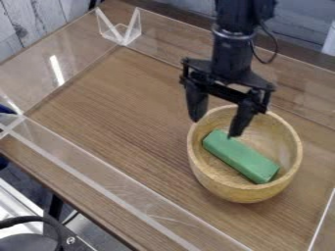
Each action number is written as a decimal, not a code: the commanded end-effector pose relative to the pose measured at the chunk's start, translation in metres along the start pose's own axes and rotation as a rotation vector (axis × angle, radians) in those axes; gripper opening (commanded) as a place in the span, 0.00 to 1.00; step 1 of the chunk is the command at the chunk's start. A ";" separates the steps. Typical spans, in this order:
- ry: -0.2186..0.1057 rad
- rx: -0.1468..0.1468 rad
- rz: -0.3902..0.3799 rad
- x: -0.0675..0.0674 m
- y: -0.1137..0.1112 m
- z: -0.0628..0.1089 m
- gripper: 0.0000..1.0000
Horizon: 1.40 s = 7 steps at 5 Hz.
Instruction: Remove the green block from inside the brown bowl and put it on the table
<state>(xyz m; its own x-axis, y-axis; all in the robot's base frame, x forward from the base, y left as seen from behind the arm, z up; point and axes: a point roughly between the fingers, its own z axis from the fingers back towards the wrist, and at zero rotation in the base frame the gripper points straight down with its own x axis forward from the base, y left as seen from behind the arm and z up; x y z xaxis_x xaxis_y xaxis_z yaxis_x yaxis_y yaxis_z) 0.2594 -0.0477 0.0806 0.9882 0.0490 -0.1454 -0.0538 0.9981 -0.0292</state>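
Nothing of the task is yet accomplished: the green block is seen lying inside the brown bowl (near the table's right edge), while the gripper is held above it, jaws spread wide and empty.

The arm above the pincer runs out of your view at the top edge. The pincer's fingers cover part of the bowl's far rim. You cannot tell whether the fingertips touch the block. The counter is cut off at the right, left and bottom edges.
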 end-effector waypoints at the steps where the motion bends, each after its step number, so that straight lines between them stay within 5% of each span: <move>1: -0.042 -0.032 0.144 0.007 -0.006 0.000 1.00; 3: -0.063 -0.089 0.490 0.011 -0.008 -0.018 1.00; 4: -0.066 -0.102 0.573 0.013 -0.010 -0.026 1.00; 7: -0.055 -0.101 0.609 0.019 -0.013 -0.043 1.00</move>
<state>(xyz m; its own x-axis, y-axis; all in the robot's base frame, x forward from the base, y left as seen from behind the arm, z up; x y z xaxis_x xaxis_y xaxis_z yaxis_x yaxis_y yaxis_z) 0.2713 -0.0597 0.0385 0.7768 0.6176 -0.1228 -0.6261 0.7783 -0.0465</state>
